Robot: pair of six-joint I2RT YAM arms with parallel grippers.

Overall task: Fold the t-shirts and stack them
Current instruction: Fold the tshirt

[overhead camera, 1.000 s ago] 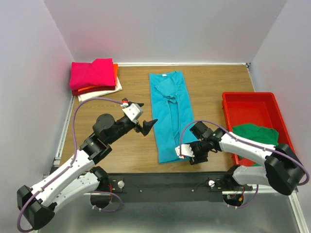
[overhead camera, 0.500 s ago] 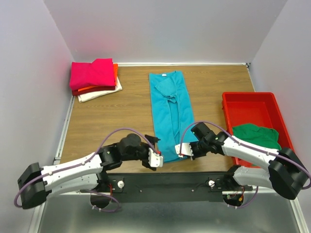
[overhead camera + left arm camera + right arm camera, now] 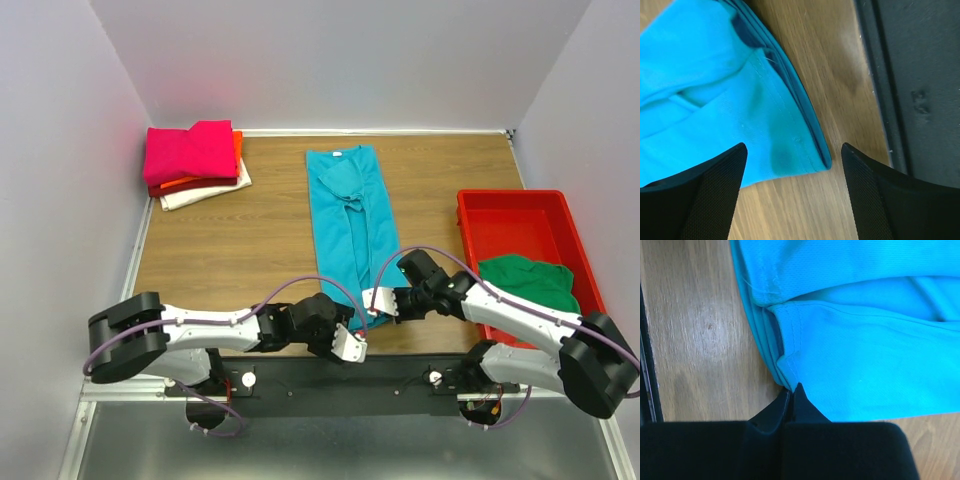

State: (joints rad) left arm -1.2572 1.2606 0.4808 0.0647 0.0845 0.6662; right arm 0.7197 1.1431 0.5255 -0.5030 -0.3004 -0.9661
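The teal t-shirt [image 3: 350,220] lies folded into a long strip down the middle of the table, its white neck label at the far end. My right gripper [image 3: 379,301] is at the strip's near right corner. In the right wrist view, the right gripper [image 3: 792,388] is shut, with the teal hem corner [image 3: 786,362] pinched at its tips. My left gripper [image 3: 349,343] reaches to the near left corner. The left wrist view shows the left gripper [image 3: 793,150] open, its fingers [image 3: 715,190] on either side of the teal shirt's corner [image 3: 805,150], low over the wood.
A stack of folded shirts [image 3: 195,155], magenta over orange and cream, sits at the far left corner. A red tray [image 3: 510,197] at the right holds a crumpled green shirt [image 3: 525,275]. The black front rail [image 3: 920,90] runs close beside the left gripper.
The left arm swung from the left middle of the table down to the teal shirt's near left corner. The right gripper closed on the near right corner.
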